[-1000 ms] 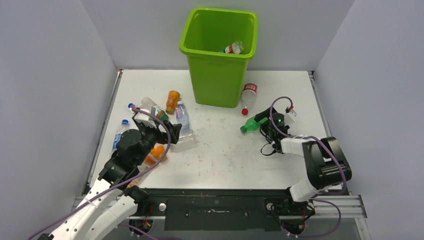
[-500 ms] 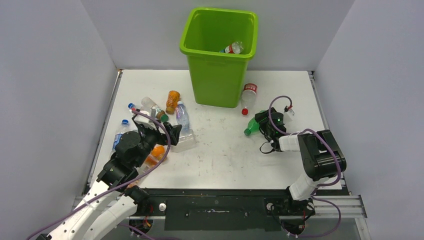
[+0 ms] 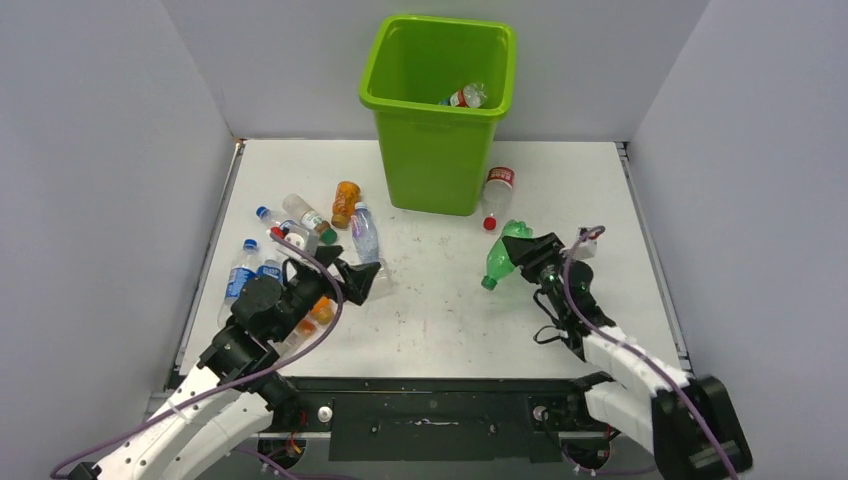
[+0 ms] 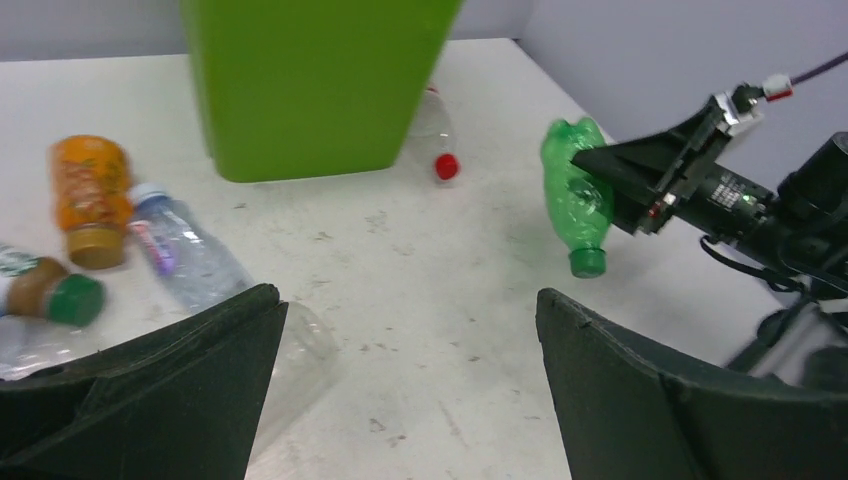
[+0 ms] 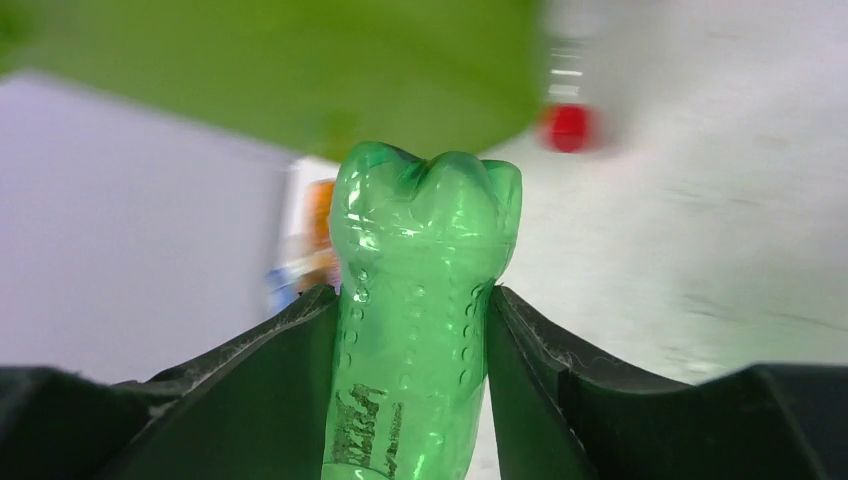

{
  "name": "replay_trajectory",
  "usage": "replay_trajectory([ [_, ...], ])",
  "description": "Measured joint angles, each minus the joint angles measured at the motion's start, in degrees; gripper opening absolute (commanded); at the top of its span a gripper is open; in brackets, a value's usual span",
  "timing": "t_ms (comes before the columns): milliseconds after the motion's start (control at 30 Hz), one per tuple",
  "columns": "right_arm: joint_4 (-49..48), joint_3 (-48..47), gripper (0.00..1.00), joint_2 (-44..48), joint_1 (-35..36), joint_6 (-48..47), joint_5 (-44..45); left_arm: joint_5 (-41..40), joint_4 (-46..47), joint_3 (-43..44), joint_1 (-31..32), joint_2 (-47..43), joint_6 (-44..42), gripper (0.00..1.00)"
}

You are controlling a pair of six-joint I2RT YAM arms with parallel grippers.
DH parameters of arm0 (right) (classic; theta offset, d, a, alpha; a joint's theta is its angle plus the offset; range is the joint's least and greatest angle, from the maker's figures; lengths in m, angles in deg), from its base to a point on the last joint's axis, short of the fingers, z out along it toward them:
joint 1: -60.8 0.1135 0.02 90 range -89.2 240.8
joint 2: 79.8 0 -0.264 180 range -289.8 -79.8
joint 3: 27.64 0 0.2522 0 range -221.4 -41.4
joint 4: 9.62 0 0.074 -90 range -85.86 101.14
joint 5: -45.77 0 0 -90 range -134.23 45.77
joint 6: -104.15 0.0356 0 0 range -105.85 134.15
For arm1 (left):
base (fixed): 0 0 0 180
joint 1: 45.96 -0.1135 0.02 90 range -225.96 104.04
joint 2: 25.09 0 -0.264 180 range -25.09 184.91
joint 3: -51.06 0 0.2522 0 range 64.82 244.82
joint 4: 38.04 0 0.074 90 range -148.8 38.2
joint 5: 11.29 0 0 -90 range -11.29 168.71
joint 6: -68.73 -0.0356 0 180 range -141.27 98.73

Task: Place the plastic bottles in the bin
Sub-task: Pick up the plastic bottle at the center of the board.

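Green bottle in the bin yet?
No, the green bottle is clamped in the right gripper, on the near side of the bin.

Bare table [image 3: 440, 290] is stretching open in front of the bin [image 3: 437, 150]; scattered bottles [image 3: 365, 238] are crowding the space to its left, and one clear bottle [image 3: 497, 188] is lying just beside its right corner.

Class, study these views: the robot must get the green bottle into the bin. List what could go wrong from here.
1. The right hand pinches the green bottle across its body, cap end hanging down; it could slip or swing when lifted.
2. The bin is tall; a low carry could knock the bottle against its wall or rim.
3. A red-capped bottle lies at the bin's foot and could be bumped.
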Motion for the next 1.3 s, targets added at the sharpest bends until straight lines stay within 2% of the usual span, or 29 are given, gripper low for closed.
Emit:
replay_trajectory([
  [67,-0.2,1.0,0.31,10.2,3.8,-1.2,-1.2,3.9,4.4,-2.2,1.0,-0.4,2.7,0.96],
  [167,-1.3,2.8,0.31,23.3,9.6,-2.2,-2.5,10.6,15.6,-7.5,2.2,0.9,11.4,0.96],
  [300,-4.2,5.0,0.31,32.7,15.3,-2.3,-2.7,12.9,33.7,-16.6,7.8,7.5,21.8,0.96],
  [467,-7.9,6.3,0.31,30.8,23.4,-2.7,-2.2,9.6,39.1,-17.0,21.1,15.6,20.3,0.96],
  [567,-10.3,6.3,0.31,27.6,29.6,-4.3,-1.1,8.5,40.6,-12.8,24.9,19.0,17.9,0.96],
  [700,-12.6,6.1,0.31,24.3,35.5,-7.0,1.1,7.4,43.4,-9.4,25.7,21.6,16.6,0.96],
  [933,-15.9,5.9,0.3,24.2,37.0,-10.1,3.4,7.0,44.3,-9.9,25.9,23.0,17.3,0.96],
  [1167,-17.7,4.4,0.3,25.5,37.0,-12.9,4.3,5.7,47.2,-15.1,26.1,22.4,20.3,0.96],
  [1233,-18.4,4.3,0.3,25.2,37.0,-13.2,4.3,5.9,48.4,-15.2,26.1,22.8,21.1,0.99],
  [1300,-19.3,4.3,0.29,24.7,37.0,-13.2,4.2,6.7,50.0,-15.2,26.1,23.7,21.7,0.91],
])
